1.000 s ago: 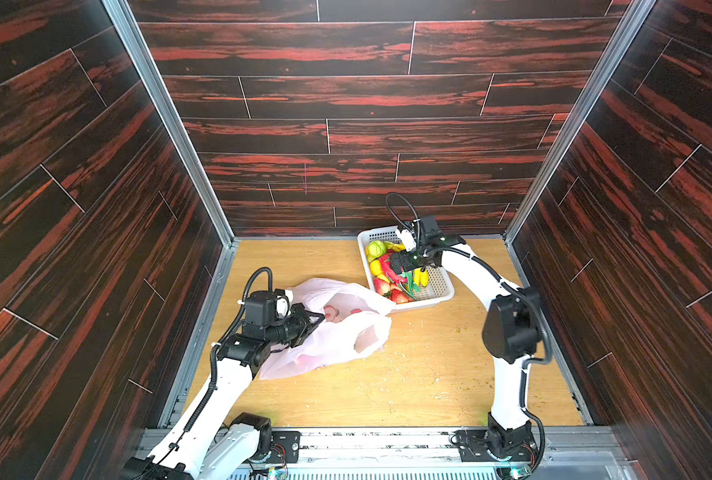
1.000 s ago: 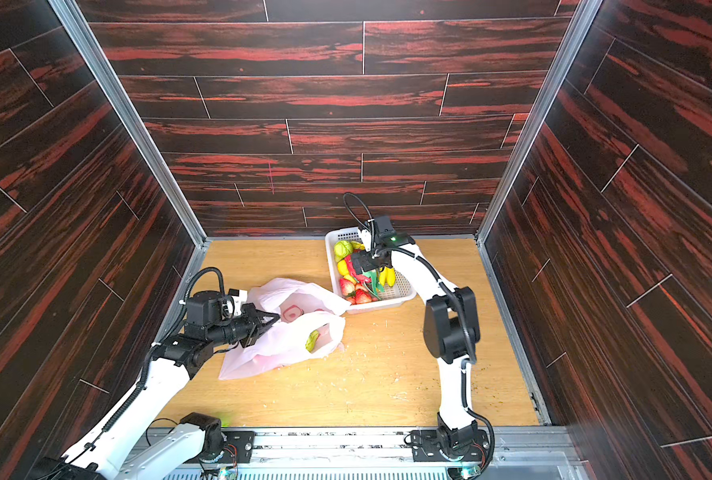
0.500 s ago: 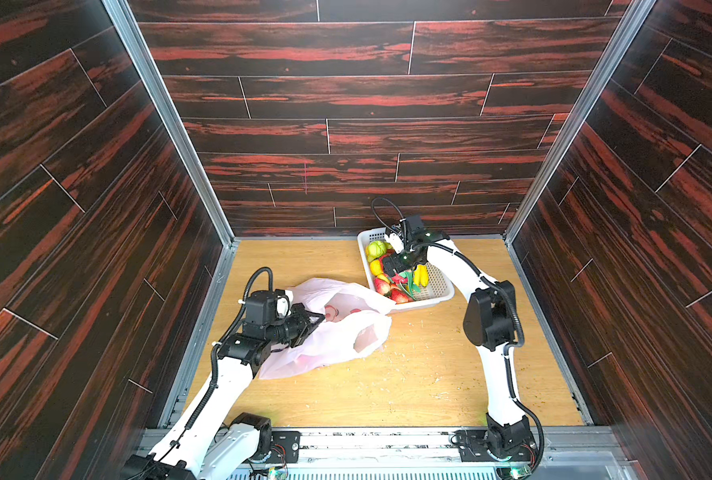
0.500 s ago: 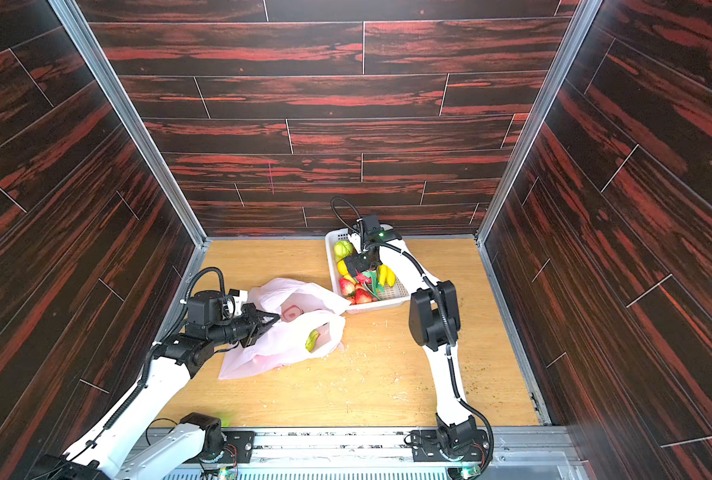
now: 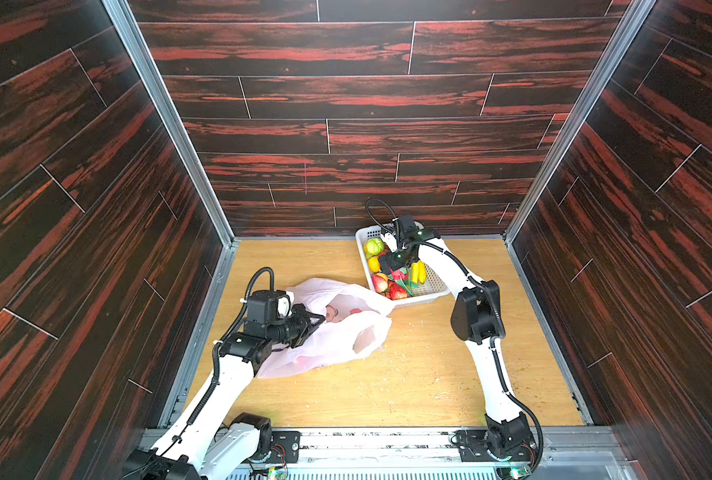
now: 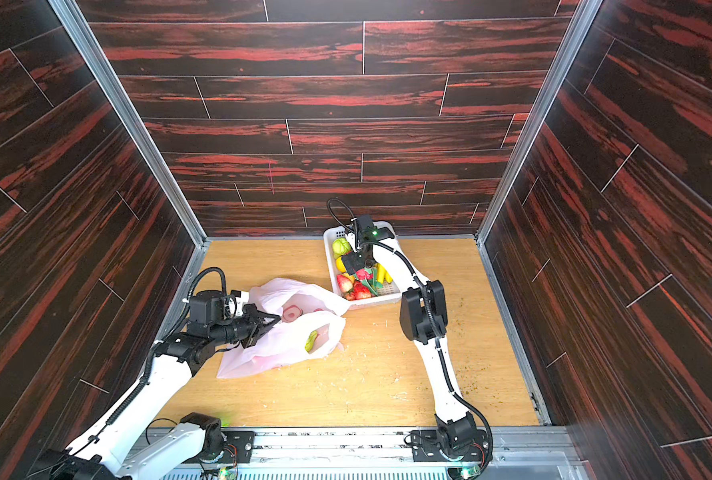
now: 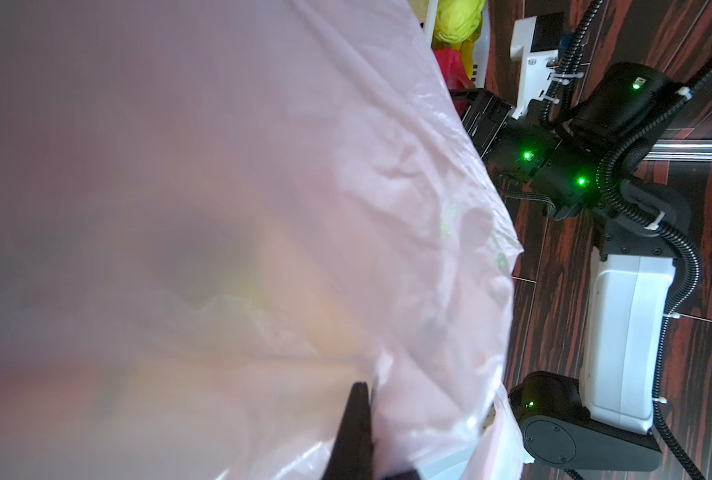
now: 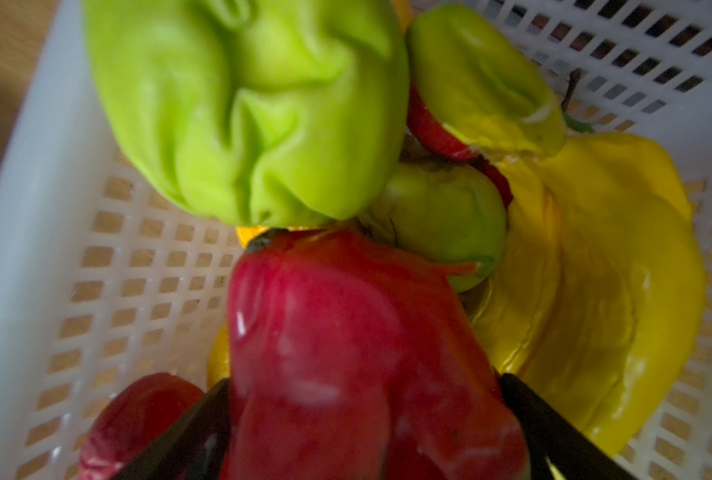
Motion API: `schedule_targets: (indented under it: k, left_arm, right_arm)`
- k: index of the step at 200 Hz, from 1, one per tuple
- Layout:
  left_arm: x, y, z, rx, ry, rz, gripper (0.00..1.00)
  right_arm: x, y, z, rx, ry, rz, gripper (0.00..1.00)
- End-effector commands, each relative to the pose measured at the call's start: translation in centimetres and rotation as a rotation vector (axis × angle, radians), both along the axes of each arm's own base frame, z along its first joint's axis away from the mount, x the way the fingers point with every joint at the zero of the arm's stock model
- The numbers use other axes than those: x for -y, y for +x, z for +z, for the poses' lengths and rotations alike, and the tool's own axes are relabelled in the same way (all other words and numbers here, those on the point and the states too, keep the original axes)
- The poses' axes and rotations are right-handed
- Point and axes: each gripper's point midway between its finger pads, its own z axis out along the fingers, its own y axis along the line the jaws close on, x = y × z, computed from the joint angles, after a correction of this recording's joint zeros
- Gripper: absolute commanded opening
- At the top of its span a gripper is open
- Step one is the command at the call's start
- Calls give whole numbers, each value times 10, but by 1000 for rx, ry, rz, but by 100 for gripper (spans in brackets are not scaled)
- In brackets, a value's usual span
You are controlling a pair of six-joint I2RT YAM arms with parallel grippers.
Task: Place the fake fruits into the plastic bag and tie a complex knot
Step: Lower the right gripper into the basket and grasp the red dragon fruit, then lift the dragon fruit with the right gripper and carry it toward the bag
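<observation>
I'm clamping the thin, crinkly plastic bag (image 5: 346, 338) in my left jaws; my right jaws are straddling 1 glossy red fruit (image 8: 337, 332), whether gripping I cannot tell.

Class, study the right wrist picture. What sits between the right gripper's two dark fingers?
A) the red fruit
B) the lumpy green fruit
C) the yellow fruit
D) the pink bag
A: the right gripper has its fingers on either side of the red fruit inside the white basket, while the lumpy green fruit lies beyond their tips.
</observation>
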Motion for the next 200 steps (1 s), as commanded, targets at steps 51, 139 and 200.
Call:
schedule_targets:
  k: [51, 139, 200]
  left_arm:
    - [2, 1, 5, 13, -5, -28, 0]
    - [6, 0, 5, 7, -18, -52, 0]
    - [8, 2, 8, 14, -33, -60, 0]
  right_arm:
    - [3, -6, 7, 1, 12, -42, 61]
    - [20, -30, 125, 223, 292, -69, 52]
    - [42, -68, 190, 355, 444, -61, 51]
